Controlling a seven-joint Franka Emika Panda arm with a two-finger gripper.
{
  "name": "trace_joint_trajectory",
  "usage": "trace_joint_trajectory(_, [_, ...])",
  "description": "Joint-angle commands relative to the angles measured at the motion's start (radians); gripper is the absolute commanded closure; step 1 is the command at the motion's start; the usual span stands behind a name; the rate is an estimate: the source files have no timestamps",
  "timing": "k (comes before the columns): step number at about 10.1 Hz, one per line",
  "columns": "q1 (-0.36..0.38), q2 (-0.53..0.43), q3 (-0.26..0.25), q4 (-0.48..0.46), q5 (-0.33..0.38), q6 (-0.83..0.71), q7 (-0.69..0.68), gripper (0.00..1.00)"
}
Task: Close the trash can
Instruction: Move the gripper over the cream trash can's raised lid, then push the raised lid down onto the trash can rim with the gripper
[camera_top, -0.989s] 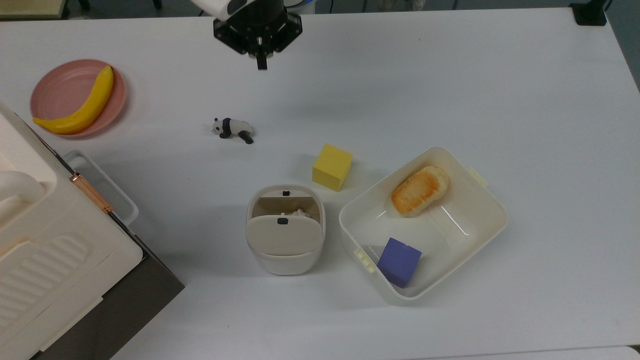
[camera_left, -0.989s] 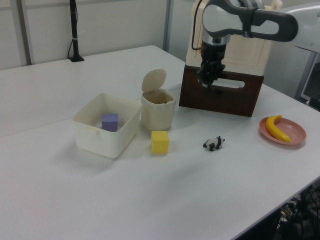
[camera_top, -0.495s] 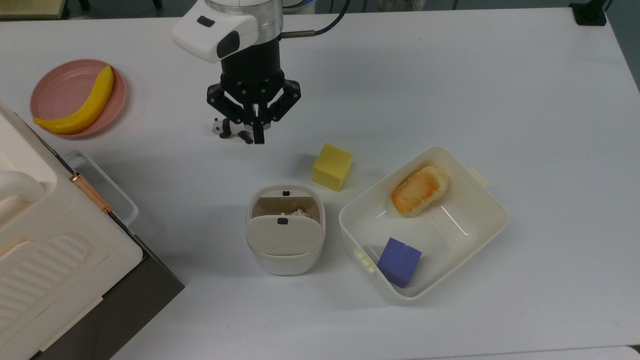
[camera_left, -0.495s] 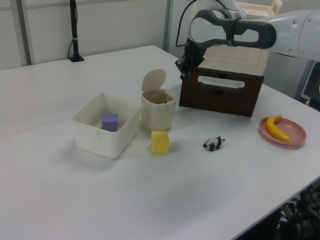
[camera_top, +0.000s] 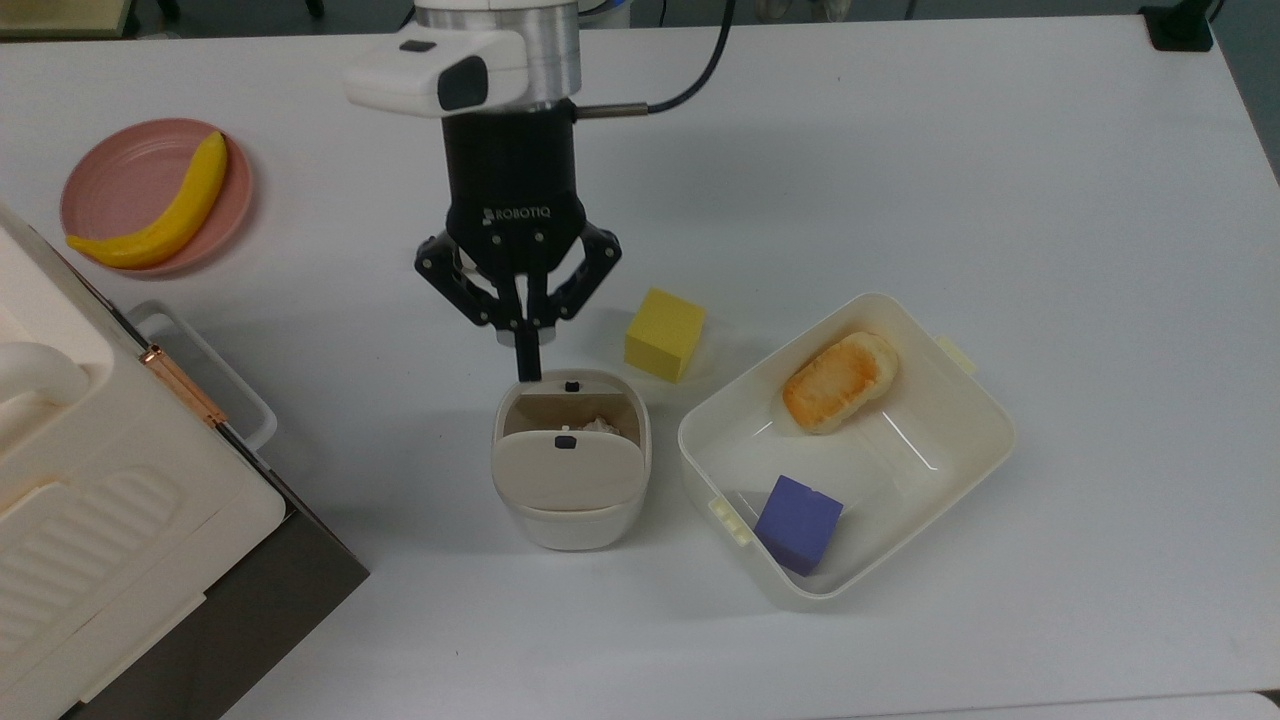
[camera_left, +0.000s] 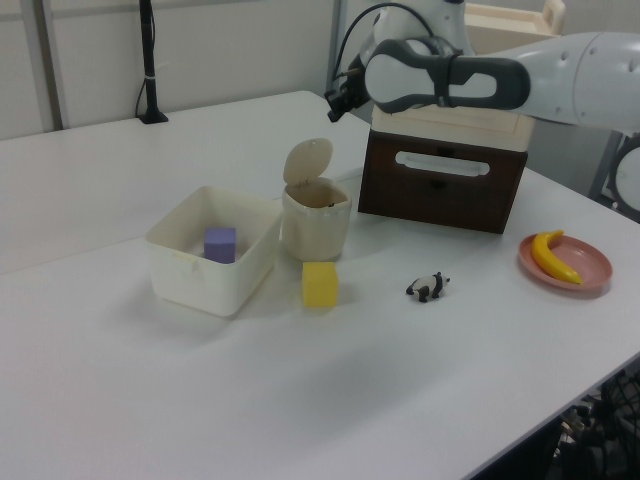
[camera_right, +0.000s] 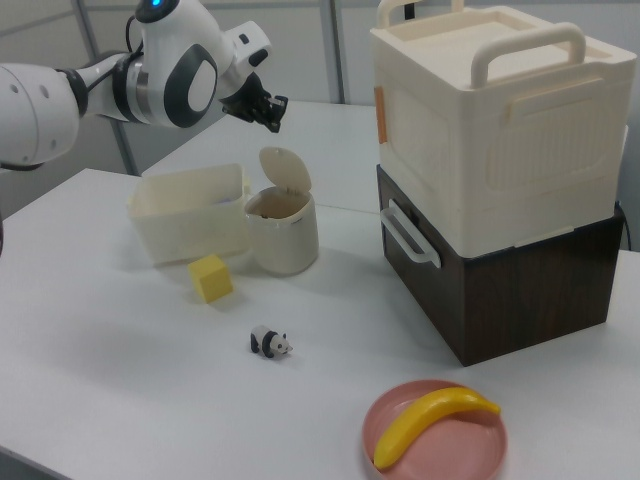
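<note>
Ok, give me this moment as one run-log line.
phase: approach | gripper: shut, above bin | trash can: lid up, open | contact: none seen | task: not done

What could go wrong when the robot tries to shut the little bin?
The trash can looks light, and its lid stands straight up. If the claw pushes sideways rather than down, the can might slide or tip, spilling the crumpled paper inside. The yellow cube and the white tub sit close by, so a wide swing could bump them.
</note>
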Motion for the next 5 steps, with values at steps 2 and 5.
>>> trace_joint_trajectory(2, [0.048,0.112,-0.013,0.039,0.006,0.241,0.037,1.0])
trace_joint_trajectory(5, [0.046,0.126,-0.014,0.035,0.003,0.26,0.034,1.0])
